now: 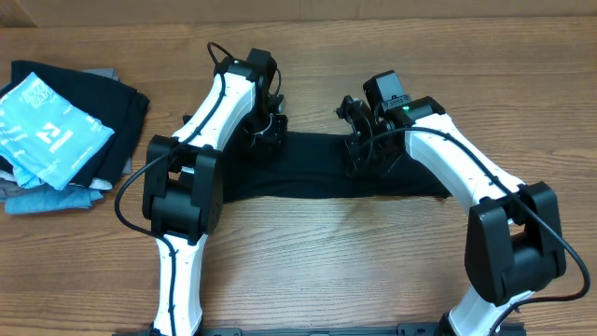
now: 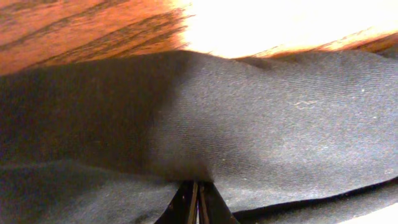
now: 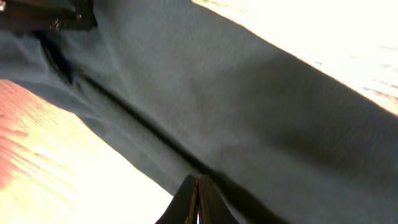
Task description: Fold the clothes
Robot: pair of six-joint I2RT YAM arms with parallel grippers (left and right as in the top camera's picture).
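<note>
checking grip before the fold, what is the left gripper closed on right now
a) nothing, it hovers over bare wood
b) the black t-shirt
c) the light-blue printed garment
b: the left gripper shows shut fingers pinching the black t-shirt spread between the arms; the right gripper is shut and empty above it.

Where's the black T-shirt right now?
In the overhead view, the black T-shirt lies stretched across mid-table, right of the clothes pile, with the left gripper shut on its far part and the right gripper shut and empty above it.

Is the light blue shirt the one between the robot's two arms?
No, the black T-shirt lies there; the light-blue garment sits on a pile at far left.
</note>
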